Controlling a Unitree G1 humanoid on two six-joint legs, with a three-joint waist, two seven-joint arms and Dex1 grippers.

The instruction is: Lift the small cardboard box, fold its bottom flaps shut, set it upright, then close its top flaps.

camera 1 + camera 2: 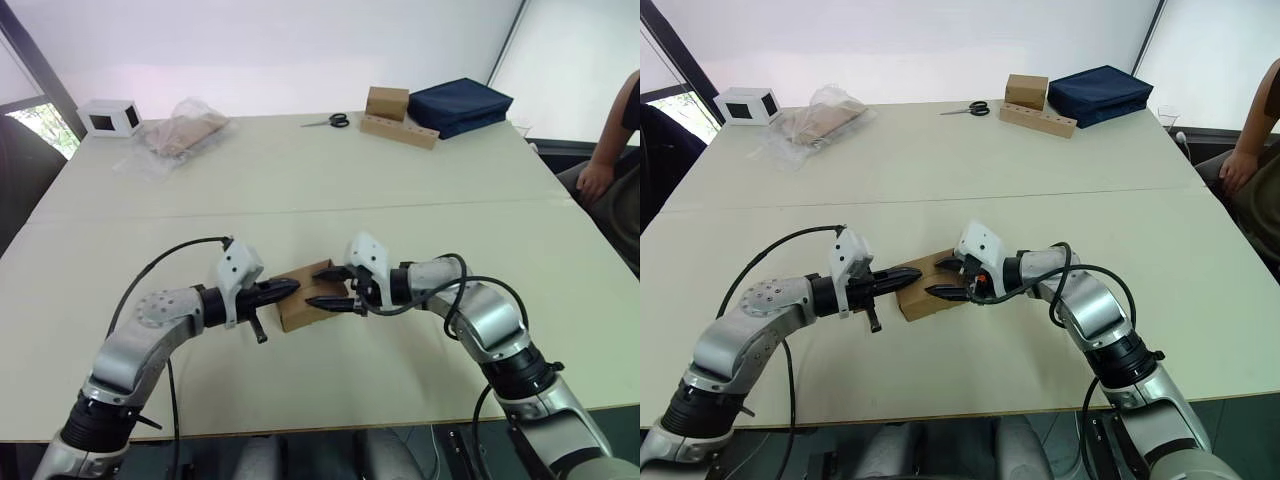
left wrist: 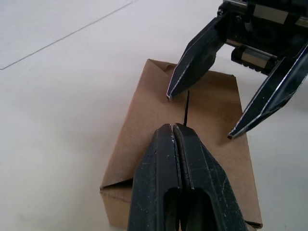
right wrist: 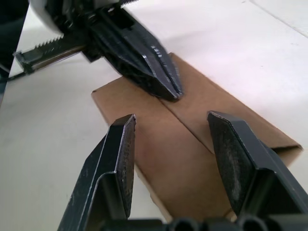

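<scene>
The small cardboard box (image 1: 300,314) sits on the table near its front, between my two grippers. Its top flaps (image 3: 202,106) lie flat on the upper face and meet at a seam down the middle. My left gripper (image 1: 295,288) is shut, and its joined tips rest on the box top at the seam (image 2: 186,103). My right gripper (image 1: 314,287) reaches in from the right and stands open just above the same face. One of its fingers is over each flap and nothing is between them. The left wrist view shows the right gripper (image 2: 199,115) facing my left gripper (image 2: 173,126).
Along the far edge of the table are a white box with black windows (image 1: 110,117), a plastic bag (image 1: 178,133), scissors (image 1: 328,121), a brown box (image 1: 388,103) with a holed strip (image 1: 400,131), and a navy bag (image 1: 460,104). A person's hand (image 1: 595,180) is at the right.
</scene>
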